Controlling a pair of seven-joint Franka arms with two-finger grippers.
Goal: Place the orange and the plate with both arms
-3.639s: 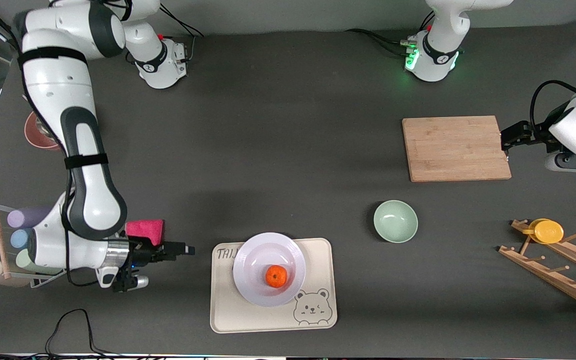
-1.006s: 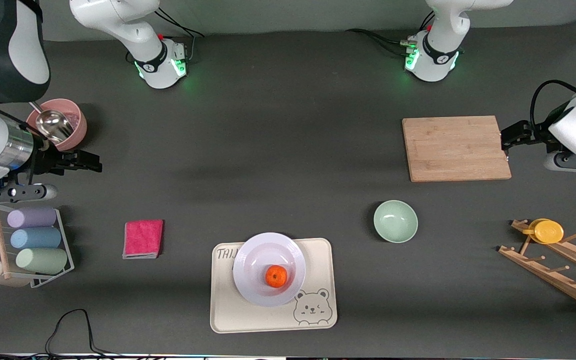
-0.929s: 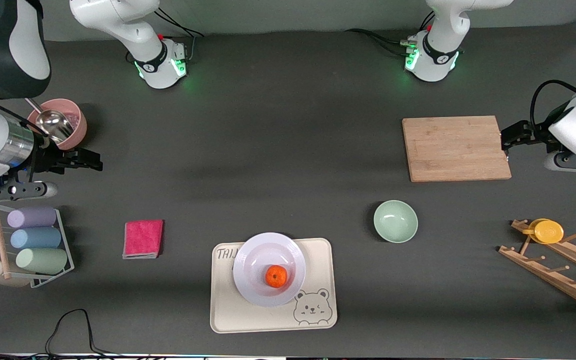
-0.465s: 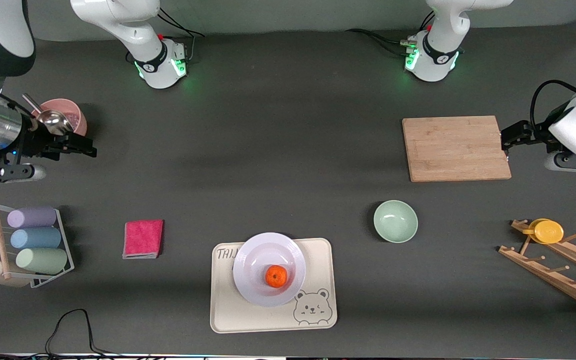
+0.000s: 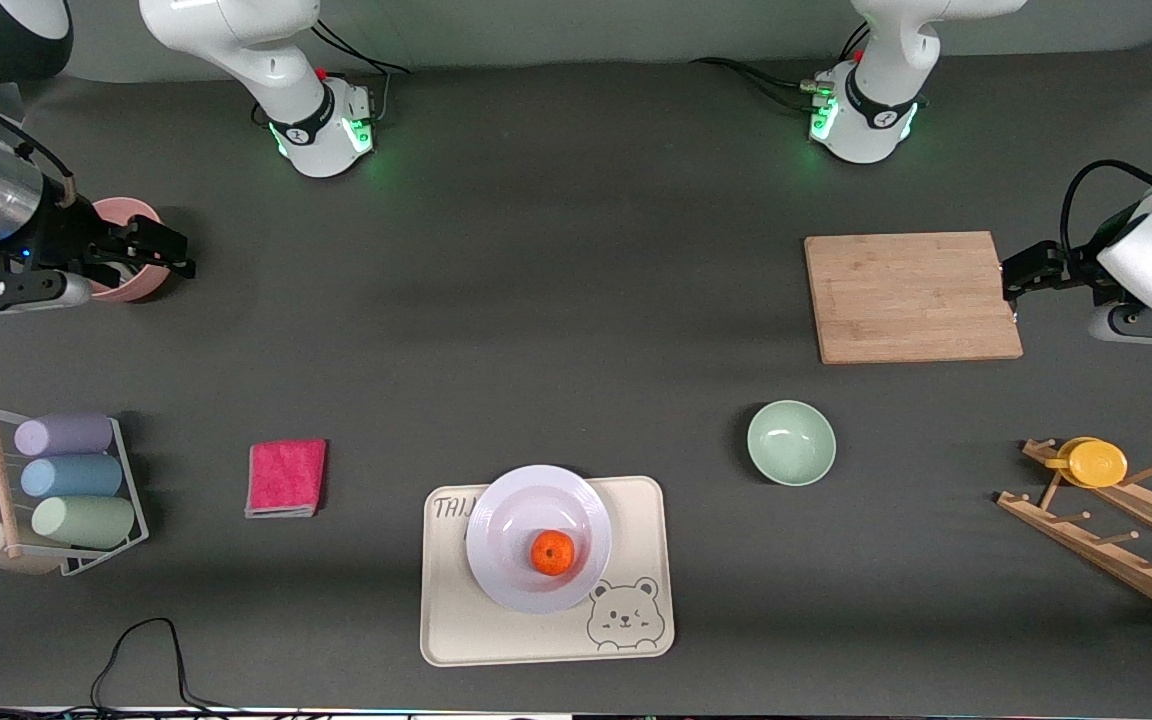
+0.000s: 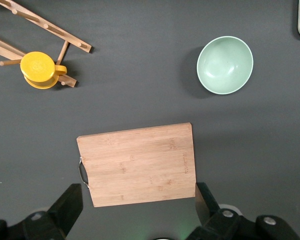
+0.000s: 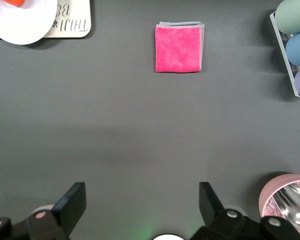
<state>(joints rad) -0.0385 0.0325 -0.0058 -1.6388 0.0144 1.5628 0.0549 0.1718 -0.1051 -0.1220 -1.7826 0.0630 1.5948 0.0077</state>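
The orange [image 5: 552,552] lies in the white plate [image 5: 508,520], which sits on the cream bear tray [image 5: 456,620] near the front camera's edge of the table. A slice of the plate [image 7: 20,22] and a sliver of the orange [image 7: 13,2] show in the right wrist view. My right gripper [image 5: 174,252] hangs open and empty over the pink bowl [image 5: 126,285] at the right arm's end, well away from the plate. My left gripper [image 5: 1008,280] waits open and empty at the handle edge of the cutting board [image 5: 911,297]. The open right gripper [image 7: 141,205] and open left gripper [image 6: 137,205] show in their wrist views.
A pale green bowl [image 5: 791,442] stands between the tray and the cutting board. A pink cloth [image 5: 286,477] lies beside a rack of pastel cups [image 5: 66,478]. A wooden rack with a yellow cup [image 5: 1094,462] is at the left arm's end.
My right arm has drawn back from beside the tray, past the pink cloth, toward the robots' side and now hangs over the pink bowl. The left arm, plate and orange have not moved.
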